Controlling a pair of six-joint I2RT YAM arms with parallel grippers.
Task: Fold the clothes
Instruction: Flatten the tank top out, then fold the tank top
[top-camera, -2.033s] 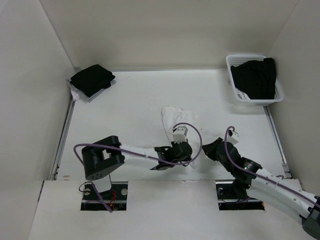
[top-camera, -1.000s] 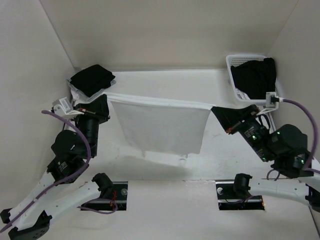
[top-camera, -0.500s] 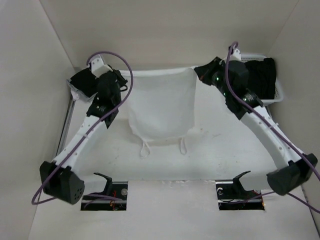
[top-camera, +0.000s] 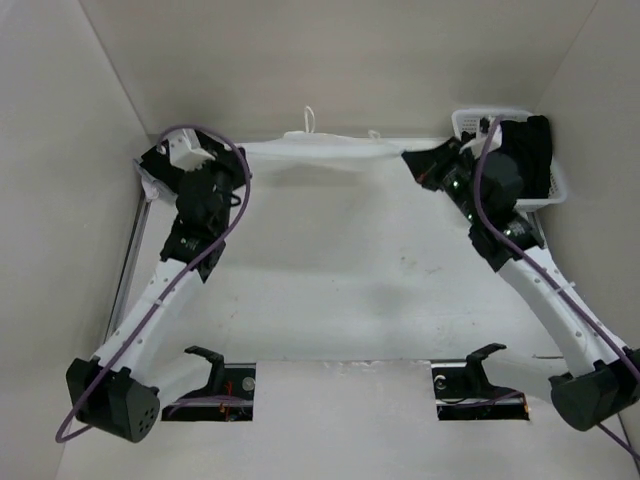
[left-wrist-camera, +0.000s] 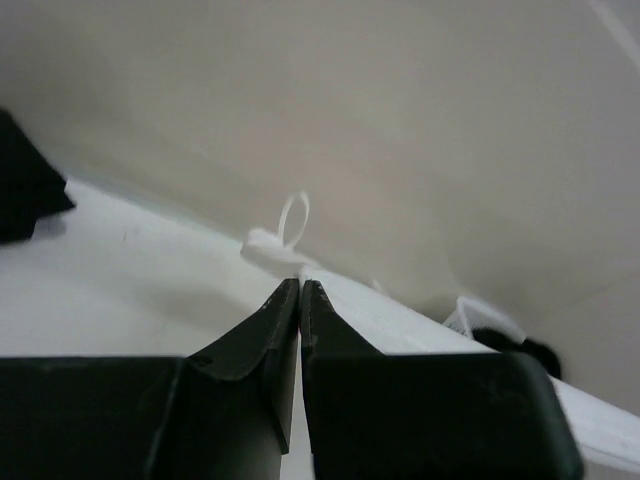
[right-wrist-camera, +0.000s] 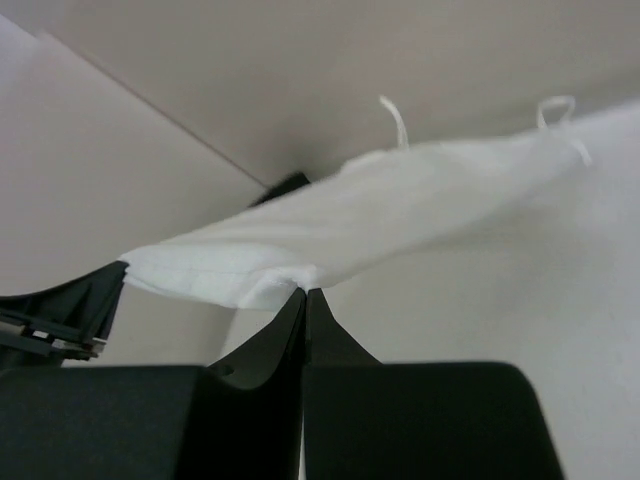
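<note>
In the top view we cannot see the left grip on the white garment (top-camera: 320, 148): that wrist covers its own fingertips. The left arm (top-camera: 165, 280) hides most of the far-left black garments (top-camera: 150, 162); the right arm (top-camera: 545, 290) hides part of the basket (top-camera: 468, 121). In the left wrist view, the garment is blurred and cut off at the right edge.

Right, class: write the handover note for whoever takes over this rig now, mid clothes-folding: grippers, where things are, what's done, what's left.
Left gripper: shut on one end of the white garment.
Right gripper: shut on its other end.
Where: the white garment is stretched between them above the far side of the table, straps up.
Done: picked up and spread; no fold made.
Left: lay it flat, then fold.
</note>
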